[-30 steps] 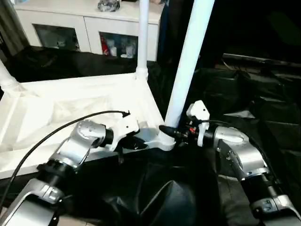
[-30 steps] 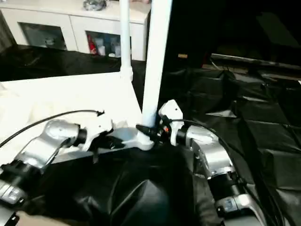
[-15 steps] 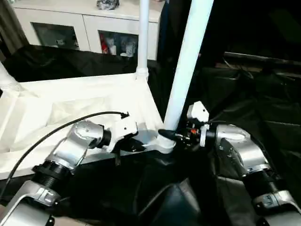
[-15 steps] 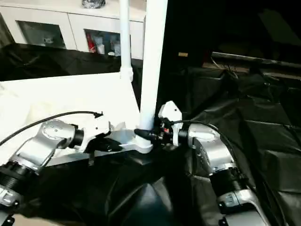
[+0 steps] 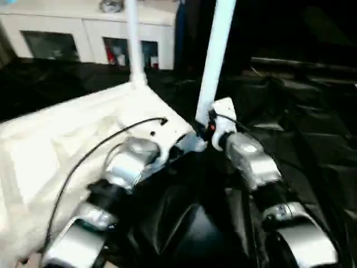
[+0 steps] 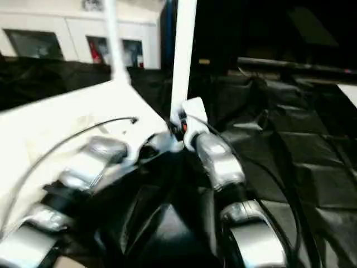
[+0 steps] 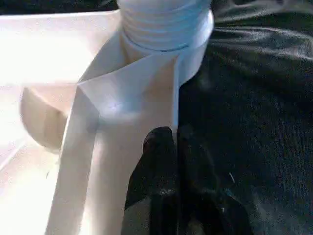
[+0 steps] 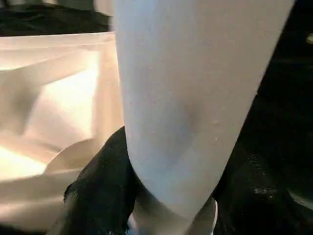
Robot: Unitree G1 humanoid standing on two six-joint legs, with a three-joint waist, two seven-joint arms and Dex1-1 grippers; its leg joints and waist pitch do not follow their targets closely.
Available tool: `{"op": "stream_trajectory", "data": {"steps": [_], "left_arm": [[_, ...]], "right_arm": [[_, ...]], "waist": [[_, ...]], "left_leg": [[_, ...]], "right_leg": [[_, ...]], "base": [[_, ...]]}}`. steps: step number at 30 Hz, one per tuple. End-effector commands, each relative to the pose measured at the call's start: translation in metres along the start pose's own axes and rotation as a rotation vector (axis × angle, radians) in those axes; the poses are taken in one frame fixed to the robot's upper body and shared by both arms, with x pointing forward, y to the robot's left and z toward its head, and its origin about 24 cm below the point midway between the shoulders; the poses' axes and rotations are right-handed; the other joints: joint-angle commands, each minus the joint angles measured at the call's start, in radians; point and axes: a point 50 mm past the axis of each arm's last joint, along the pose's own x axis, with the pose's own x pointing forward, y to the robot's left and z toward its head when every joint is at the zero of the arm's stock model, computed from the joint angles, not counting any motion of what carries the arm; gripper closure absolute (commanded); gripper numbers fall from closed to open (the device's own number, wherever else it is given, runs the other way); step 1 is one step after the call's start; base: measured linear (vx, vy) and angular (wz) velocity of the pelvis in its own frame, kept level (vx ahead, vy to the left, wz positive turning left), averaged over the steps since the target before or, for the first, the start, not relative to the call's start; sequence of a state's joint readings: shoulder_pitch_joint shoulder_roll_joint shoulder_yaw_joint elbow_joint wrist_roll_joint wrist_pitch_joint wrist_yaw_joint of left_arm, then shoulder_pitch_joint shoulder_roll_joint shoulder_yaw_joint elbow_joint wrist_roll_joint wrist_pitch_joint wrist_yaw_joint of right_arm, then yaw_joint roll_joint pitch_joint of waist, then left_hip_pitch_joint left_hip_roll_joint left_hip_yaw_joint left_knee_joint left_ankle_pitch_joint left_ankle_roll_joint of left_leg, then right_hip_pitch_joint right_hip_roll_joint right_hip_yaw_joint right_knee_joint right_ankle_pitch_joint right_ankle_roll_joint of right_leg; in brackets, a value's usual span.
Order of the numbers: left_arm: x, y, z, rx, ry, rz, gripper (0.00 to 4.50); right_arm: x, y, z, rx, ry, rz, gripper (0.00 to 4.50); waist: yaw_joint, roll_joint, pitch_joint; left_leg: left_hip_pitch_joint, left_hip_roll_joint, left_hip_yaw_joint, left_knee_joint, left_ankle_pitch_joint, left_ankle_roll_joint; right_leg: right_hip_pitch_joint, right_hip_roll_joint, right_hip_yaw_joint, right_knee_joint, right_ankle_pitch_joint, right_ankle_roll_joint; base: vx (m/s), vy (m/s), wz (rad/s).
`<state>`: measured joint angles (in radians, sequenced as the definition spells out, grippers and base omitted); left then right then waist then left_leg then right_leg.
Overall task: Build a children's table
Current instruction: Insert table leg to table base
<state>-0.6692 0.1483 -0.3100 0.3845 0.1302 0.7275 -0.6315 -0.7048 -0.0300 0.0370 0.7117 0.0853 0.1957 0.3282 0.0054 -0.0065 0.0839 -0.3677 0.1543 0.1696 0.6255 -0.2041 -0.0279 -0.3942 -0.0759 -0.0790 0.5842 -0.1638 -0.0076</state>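
The white table top [image 5: 67, 139] lies upside down on the left, ribs up. One white leg [image 5: 133, 44] stands in the far corner socket. A second leg [image 5: 215, 61] rises from the near corner socket [image 7: 166, 29]. My left gripper [image 5: 179, 149] is shut on the top's rim just short of that socket, its black fingers [image 7: 159, 152] pressed together over the edge. My right gripper [image 5: 205, 129] holds the near leg low down. In the right wrist view one black finger [image 8: 95, 196] shows at the left of the leg [image 8: 186, 98], and the other at its right.
White cabinets [image 5: 83, 30] with glass doors stand along the back. Crumpled black sheeting [image 5: 312, 128] covers the ground to the right and under my forearms. A dark bar [image 6: 295, 64] runs across the back right.
The whole picture has swung and blurred, so the camera has moved. Both grippers keep the same holds at the near corner, and the leg still stands in its socket.
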Motion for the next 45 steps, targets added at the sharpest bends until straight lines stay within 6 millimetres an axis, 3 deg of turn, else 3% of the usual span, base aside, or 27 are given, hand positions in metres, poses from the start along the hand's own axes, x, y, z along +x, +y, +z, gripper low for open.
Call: {"op": "stream_trajectory", "data": {"steps": [1,5,12,24,25,28,37,44,45], "left_arm": [[-0.002,-0.008,0.044,0.066,-0.147,0.006,4.5],[-0.003,-0.003,0.041,0.062,-0.117,0.045,4.5],[-0.004,0.003,0.039,0.053,-0.104,0.068,4.5],[-0.005,0.004,0.039,0.072,-0.12,0.049,4.5],[-0.005,0.004,0.039,0.072,-0.12,0.049,4.5],[-0.006,0.004,0.04,0.081,-0.13,0.038,4.5],[-0.008,0.002,0.039,0.1,-0.143,0.002,4.5],[-0.009,0.001,0.04,0.111,-0.147,-0.016,4.5],[-0.009,0.001,0.039,0.114,-0.145,-0.018,4.5]], "right_arm": [[0.005,0.041,-0.047,0.091,0.218,0.128,2.63],[0.009,0.044,-0.042,0.072,0.211,0.124,2.63],[0.012,0.046,-0.039,0.091,0.198,0.118,2.63],[0.013,0.046,-0.035,0.035,0.191,0.143,2.63],[0.013,0.046,-0.035,0.035,0.191,0.143,2.28],[0.014,0.045,-0.031,0.048,0.172,0.135,1.9],[0.016,0.04,-0.016,0.071,0.112,0.151,1.16],[0.016,0.035,-0.008,0.084,0.083,0.15,0.55],[0.016,0.034,-0.008,0.092,0.081,0.156,0.55]], "waist": [[0.001,0.01,-0.052],[0.005,0.009,-0.054],[0.002,0.013,-0.051],[0.001,0.014,-0.053],[0.001,0.014,-0.053],[0.0,0.014,-0.054],[0.0,0.018,-0.055],[0.006,0.021,-0.056],[0.009,0.029,-0.06]], "left_leg": [[0.017,0.064,-0.049,-0.099,-0.421,-0.015],[0.017,0.063,-0.041,-0.096,-0.373,0.004],[0.024,0.065,-0.044,-0.096,-0.422,-0.007],[0.025,0.066,-0.045,-0.096,-0.435,-0.012],[0.025,0.066,-0.045,-0.096,-0.436,-0.012],[0.024,0.066,-0.045,-0.096,-0.437,-0.012],[0.024,0.067,-0.045,-0.097,-0.443,-0.013],[0.023,0.073,-0.042,-0.101,-0.417,-0.015],[0.023,0.073,-0.041,-0.102,-0.403,-0.018]], "right_leg": [[0.032,-0.082,0.039,-0.088,-0.463,-0.163],[0.032,-0.085,0.043,-0.084,-0.421,-0.192],[0.029,-0.084,0.028,-0.095,-0.489,-0.159],[0.026,-0.085,0.027,-0.095,-0.493,-0.157],[0.026,-0.085,0.028,-0.095,-0.492,-0.157],[0.026,-0.086,0.028,-0.095,-0.491,-0.158],[0.025,-0.088,0.03,-0.095,-0.496,-0.161],[0.024,-0.088,0.037,-0.087,-0.427,-0.192],[0.027,-0.088,0.039,-0.082,-0.393,-0.205]], "base": [[0.0,0.0,0.0],[0.0,0.0,0.0],[0.0,0.0,0.0],[0.0,0.0,0.0],[0.0,0.0,0.0],[0.0,0.0,0.0],[0.0,0.0,0.0],[0.0,0.0,0.0],[0.0,0.0,0.0]]}}
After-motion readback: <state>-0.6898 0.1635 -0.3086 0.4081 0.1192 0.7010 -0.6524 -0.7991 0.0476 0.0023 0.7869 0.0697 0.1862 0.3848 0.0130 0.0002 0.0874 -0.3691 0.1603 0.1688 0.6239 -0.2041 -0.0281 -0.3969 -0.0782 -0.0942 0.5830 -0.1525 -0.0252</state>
